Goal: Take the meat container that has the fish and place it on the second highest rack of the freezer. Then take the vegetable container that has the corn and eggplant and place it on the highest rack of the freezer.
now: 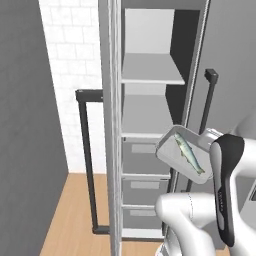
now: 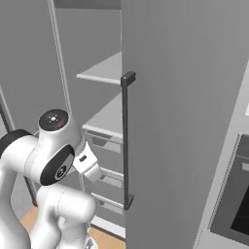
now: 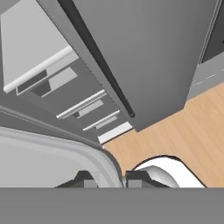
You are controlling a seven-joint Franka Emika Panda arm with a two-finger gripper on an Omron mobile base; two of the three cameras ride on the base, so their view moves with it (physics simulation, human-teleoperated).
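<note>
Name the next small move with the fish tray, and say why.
Probably keep the tray still in the grip while the base moves to line up with the freezer. The fingers pinch its rim, the fish lies in it, and it hangs tilted at the open freezer, just below the second highest rack's front edge.

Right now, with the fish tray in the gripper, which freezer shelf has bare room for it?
Both boards look bare: the second highest rack above the drawers, and the highest rack. The tray still hangs tilted out in front of the freezer.
</note>
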